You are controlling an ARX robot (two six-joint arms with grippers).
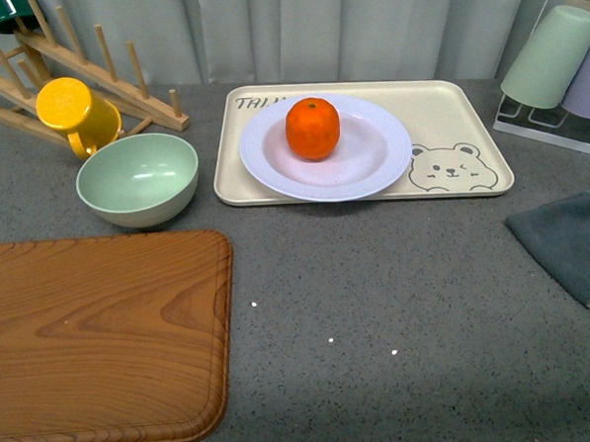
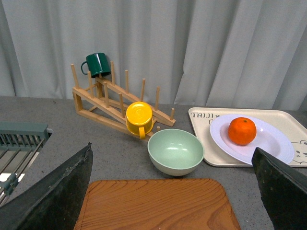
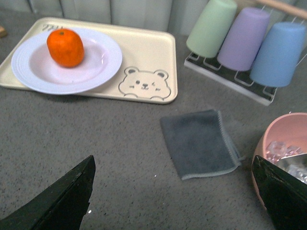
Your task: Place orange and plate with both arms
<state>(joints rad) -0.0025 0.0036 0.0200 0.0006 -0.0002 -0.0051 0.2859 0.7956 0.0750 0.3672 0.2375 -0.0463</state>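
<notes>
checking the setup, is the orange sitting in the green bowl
No, the orange sits on the white plate; the green bowl holds nothing.

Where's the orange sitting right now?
In the front view the orange sits in the white plate, slightly left of its centre. The plate rests on the beige bear tray at the back of the table, right of the pale green bowl.

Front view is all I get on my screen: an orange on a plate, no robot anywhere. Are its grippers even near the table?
Observer: Yes. Both wrist views show fingers wide apart, the left gripper above the wooden board.
Operator: What's right of that grey cloth?
Observer: A pink bowl holding clear, ice-like pieces.
Operator: I see two upturned cups. Any more?
Observer: A third, blue cup, beside the purple cup.
</notes>
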